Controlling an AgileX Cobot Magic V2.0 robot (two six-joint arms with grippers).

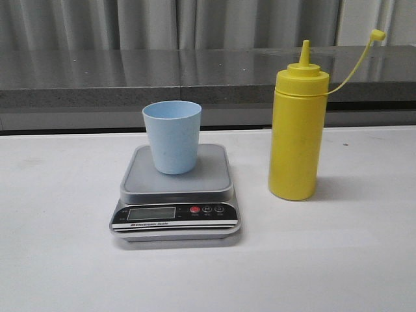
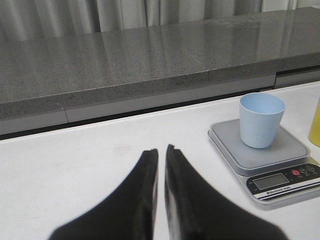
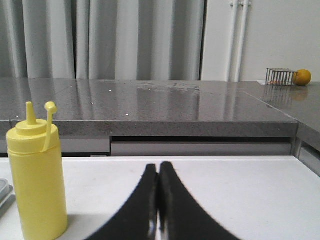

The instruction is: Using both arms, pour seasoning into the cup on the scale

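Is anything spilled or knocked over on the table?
No, nothing stands out. The blue cup stands upright on the scale, and the yellow bottle stands upright beside the scale, apart from it. Its little cap is off the nozzle, hanging on its tether. No spills show on the table.

Front cam sits low and close, facing the scale [image 1: 175, 195] straight on. Both wrist cams look forward from well above the table; left shares the scale, right shares the bottle [image 3: 36, 175].

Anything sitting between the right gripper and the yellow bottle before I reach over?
No. In the right wrist view only bare white table lies between the shut right gripper and the bottle.
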